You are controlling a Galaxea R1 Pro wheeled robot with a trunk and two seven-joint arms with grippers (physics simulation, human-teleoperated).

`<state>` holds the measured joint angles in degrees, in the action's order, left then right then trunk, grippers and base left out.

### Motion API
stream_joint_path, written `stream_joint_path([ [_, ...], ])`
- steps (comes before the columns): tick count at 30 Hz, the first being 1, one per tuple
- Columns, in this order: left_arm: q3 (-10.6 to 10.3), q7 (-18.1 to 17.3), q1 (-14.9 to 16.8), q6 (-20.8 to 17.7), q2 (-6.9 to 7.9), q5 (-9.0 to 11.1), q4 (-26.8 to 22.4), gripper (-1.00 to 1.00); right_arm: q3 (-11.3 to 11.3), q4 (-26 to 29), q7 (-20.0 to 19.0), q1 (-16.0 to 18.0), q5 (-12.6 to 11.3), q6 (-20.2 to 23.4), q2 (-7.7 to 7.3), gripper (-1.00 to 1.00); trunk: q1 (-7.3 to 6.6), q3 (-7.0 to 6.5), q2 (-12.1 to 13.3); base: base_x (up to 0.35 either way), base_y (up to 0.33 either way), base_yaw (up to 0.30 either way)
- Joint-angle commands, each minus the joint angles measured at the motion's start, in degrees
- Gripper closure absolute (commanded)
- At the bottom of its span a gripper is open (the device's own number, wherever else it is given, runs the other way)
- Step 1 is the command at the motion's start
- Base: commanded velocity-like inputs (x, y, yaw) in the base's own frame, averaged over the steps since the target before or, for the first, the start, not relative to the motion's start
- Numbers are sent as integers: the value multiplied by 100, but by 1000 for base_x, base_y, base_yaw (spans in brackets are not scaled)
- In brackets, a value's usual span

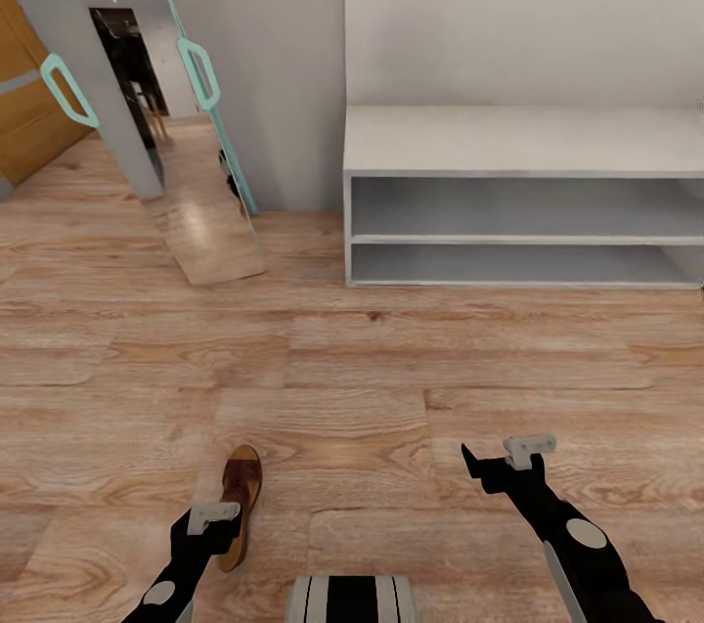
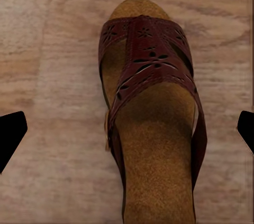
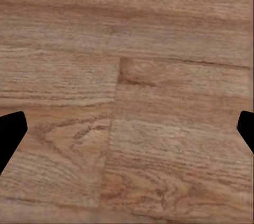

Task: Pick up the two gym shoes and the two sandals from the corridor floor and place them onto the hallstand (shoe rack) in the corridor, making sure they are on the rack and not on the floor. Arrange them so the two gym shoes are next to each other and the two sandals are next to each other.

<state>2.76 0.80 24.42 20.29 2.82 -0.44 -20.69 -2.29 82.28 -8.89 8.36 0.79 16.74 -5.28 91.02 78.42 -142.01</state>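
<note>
Below, left hand [image 2: 127, 134] spread wide over 1 sandal [image 2: 151, 123]; right hand [image 3: 127, 129] wide; seemingly unbranded.

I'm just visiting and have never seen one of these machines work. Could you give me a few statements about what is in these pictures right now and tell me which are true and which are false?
1. A brown sandal lies on the wood floor under the left gripper. True.
2. The left gripper is clamped on the sandal. False: its fingers stand wide apart on either side, not touching it.
3. The hallstand already holds shoes on its shelves. False: the visible bench top and both open shelves are bare.
4. The right gripper is open over bare floor. True.
5. The sandal's strap has cut-out patterns. True.
</note>
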Motion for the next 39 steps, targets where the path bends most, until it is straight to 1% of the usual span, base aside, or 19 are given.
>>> stream_joint_path([
  [1, 6, 8, 2, 19, -1, -4, 4, -100, -8, 7, -34, 3, 9, 31, 1, -100, -1, 4, -1, 0, 0, -120],
  [4, 10, 8, 2, 19, -1, -2, 4, -100, -8, 7, -34, 4, 9, 31, 1, -100, -1, 4, -1, 0, 0, -148],
  [7, 12, 8, 2, 19, -1, -1, 4, -100, -8, 7, -34, 3, 9, 31, 1, -100, 65, 58, -122, 0, 0, -205],
  [13, 13, 8, 2, 21, -1, 0, 4, -100, -8, 9, -34, 4, 9, 31, 1, -100, 81, 191, -131, 0, 0, -263],
  [19, 12, 10, 2, 102, -2, 0, 4, -100, -8, 11, -34, 4, 9, 31, 1, -100, 81, 191, -131, 0, 0, -210],
  [22, 13, 13, 2, 253, -6, 0, 7, -100, -8, 12, -34, 6, 9, 31, 1, -100, 81, 191, -131, 0, 0, -96],
  [29, 13, 16, -4, 518, -1, 11, 100, -100, -8, 14, -31, 4, 9, 31, 1, -100, 81, 191, -131, 0, 0, -34],
  [32, 18, 17, -5, 562, 3, 20, 188, -100, -8, 15, -31, 4, 9, 31, 1, -100, 81, 191, -131, 0, 0, -10],
  [39, 15, 17, -7, 611, 15, 126, 298, -100, -8, 13, -31, 3, 9, 31, 1, -100, 81, 191, -131, 0, 0, -3],
])
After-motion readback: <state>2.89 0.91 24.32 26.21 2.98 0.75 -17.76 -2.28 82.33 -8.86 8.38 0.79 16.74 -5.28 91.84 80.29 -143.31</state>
